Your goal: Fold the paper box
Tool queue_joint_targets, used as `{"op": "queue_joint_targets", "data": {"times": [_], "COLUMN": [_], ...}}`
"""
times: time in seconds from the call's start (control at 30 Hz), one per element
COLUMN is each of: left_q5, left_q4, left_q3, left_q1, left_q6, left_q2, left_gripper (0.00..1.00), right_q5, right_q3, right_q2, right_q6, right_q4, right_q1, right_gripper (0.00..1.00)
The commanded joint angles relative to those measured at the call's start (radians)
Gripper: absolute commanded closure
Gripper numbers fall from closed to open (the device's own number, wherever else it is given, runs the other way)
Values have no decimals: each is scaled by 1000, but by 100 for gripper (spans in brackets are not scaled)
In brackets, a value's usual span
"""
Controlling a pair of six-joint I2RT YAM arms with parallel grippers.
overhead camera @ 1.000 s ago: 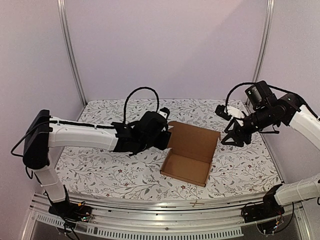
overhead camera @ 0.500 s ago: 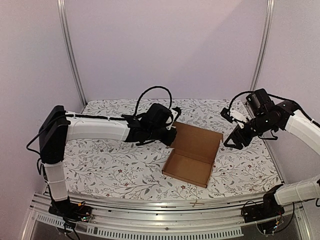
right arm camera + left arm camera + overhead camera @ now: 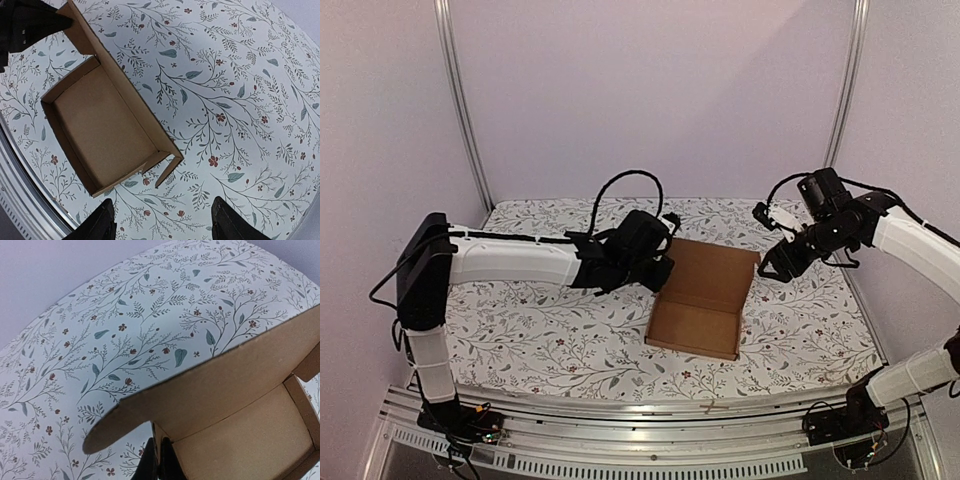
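The paper box (image 3: 700, 300) is brown cardboard, a shallow open tray with its lid panel raised at the back, lying mid-table. My left gripper (image 3: 662, 272) is shut on the box's left side wall; in the left wrist view its dark fingers (image 3: 171, 467) pinch that thin wall (image 3: 157, 440) below the rounded lid flap (image 3: 130, 410). My right gripper (image 3: 772, 268) hovers open just right of the lid's right edge. In the right wrist view the box (image 3: 105, 130) lies up-left of the wide-apart fingertips (image 3: 102, 220), with nothing between them.
A floral-patterned cloth (image 3: 540, 330) covers the table. Metal frame posts (image 3: 460, 100) stand at the back corners, and a rail (image 3: 650, 410) runs along the near edge. The left arm (image 3: 510, 262) stretches across the left half of the table.
My left gripper moved to the box's left side and closed on its wall. The box shifted and squared up slightly. My right gripper lowered slightly beside the lid's right edge, staying open.
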Motion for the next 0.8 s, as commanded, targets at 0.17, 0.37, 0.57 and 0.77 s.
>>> {"op": "queue_joint_targets", "data": {"times": [0.17, 0.37, 0.57, 0.77], "left_q5": [-317, -330, -343, -349], "left_q4": [-56, -50, -48, -41], "left_q3": [-146, -178, -195, -201], "left_q1": [40, 46, 46, 46], "left_q6": [-59, -140, -171, -168], "left_q2": [-143, -150, -153, -155], "left_gripper": [100, 100, 100, 100], "right_q5": [-66, 9, 50, 61], "right_q3": [151, 224, 226, 226], "right_q2": [219, 347, 416, 457], "right_q6": [161, 179, 215, 221], "right_q4": [250, 326, 382, 401], "right_q1": [15, 107, 125, 126], "right_gripper": [39, 41, 47, 52]}}
